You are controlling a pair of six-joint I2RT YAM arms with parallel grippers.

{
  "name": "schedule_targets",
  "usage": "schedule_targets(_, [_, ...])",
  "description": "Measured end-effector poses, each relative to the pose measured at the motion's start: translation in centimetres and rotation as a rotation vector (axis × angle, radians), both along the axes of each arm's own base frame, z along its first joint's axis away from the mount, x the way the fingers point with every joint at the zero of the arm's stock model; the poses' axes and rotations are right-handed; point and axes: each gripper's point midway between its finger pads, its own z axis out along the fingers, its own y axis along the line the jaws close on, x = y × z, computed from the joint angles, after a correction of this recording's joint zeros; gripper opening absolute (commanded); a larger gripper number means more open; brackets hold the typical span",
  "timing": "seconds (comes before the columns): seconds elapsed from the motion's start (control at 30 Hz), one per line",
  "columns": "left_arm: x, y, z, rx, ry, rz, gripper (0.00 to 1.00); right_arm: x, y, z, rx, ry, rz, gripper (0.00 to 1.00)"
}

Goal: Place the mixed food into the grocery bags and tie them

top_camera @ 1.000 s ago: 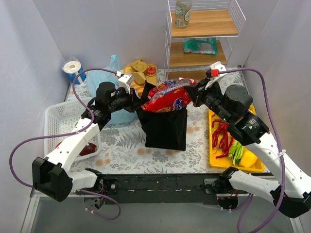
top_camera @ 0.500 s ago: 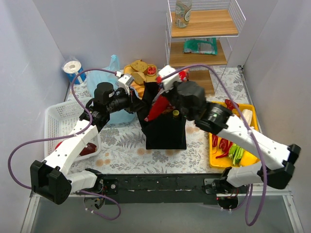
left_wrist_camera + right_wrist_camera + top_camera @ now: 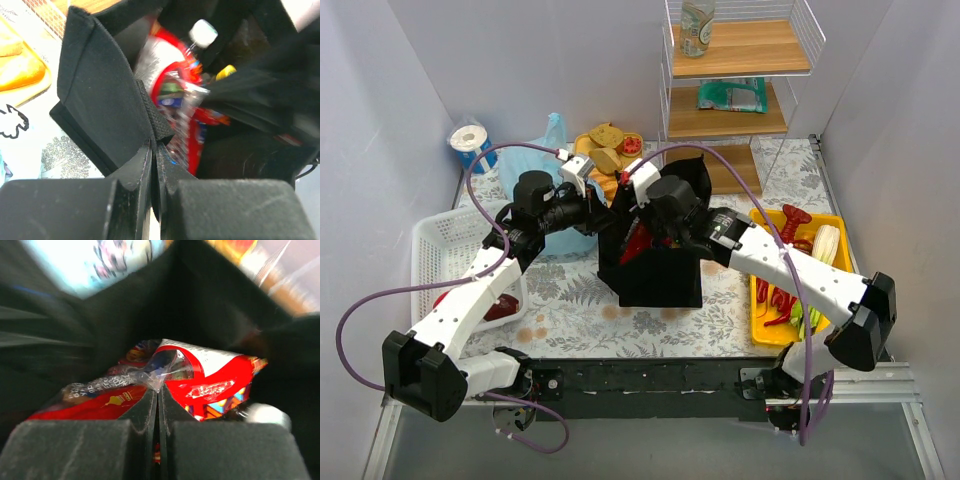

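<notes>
- Over the bench (image 3: 570, 290), top cam: black bag (image 3: 660, 275) stands upright mid-bench, mouth open; L fingers (image 3: 604, 212) sit at its left upper edge, R arm (image 3: 770, 262) reaches across and down into the mouth; red snack pkt (image 3: 634, 238) shows just inside the rim
- Same view, what's left: yellow tray (image 3: 756, 325) on the right holds red chillies (image 3: 775, 290), green stalks (image 3: 807, 312) and a pale long piece (image 3: 828, 243), none bagged yet; light-blue bag (image 3: 532, 160) stands behind the L arm (image 3: 480, 285), handles up, untied, contents can't tell; white basket (image 3: 435, 250) far left is no target
- L wrist cam: L fingers (image 3: 150, 150) pressed together on the black bag's (image 3: 100, 100) fabric edge, holding that wall out; inside lie the red snack pkt (image 3: 187, 107), a white-capped bottle (image 3: 202, 35) and a yellow cap (image 3: 227, 72), so prob. a couple of drinks are already in
- R wrist cam: R fingers (image 3: 156, 395) clamped on the pkt's (image 3: 210, 380) clear crimped end, pkt low between the dark walls, a white cap (image 3: 262, 412) at lower right; too blurry to tell if it rests on the bag's floor
- Progress, my read: early-to-mid; drinks in, pkt going into the black bag; tray items to go, blue bag looks unused, neither bag tied
</notes>
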Motion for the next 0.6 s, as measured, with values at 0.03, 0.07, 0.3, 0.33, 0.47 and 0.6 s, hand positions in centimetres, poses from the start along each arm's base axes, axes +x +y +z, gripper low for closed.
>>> schedule_targets(0.03, [0.0, 0.0, 0.0, -0.001, -0.001, 0.000, 0.00, 0.7, -0.6, -1.2, 0.015, 0.039, -0.012, 0.01])
schedule_targets(0.07, [0.0, 0.0, 0.1, -0.001, -0.003, 0.000, 0.00, 1.2, -1.3, -2.7, 0.019, 0.085, -0.022, 0.01])
schedule_targets(0.3, [-0.1, 0.3, 1.0, -0.012, -0.040, 0.017, 0.00, 2.3, -1.1, -11.8, -0.045, 0.322, -0.007, 0.01])
schedule_targets(0.33, [-0.1, 0.3, 1.0, -0.013, -0.041, 0.017, 0.00, 2.0, -0.9, -12.2, -0.046, 0.343, 0.006, 0.01])
schedule_targets(0.47, [-0.1, 0.3, 1.3, -0.023, -0.046, 0.016, 0.00, 0.9, -0.9, -11.4, -0.026, 0.378, 0.024, 0.84])
schedule_targets(0.6, [0.4, 0.3, 1.3, -0.019, -0.031, 0.037, 0.00, -0.3, -0.2, -5.5, 0.031, 0.372, 0.071, 0.92])
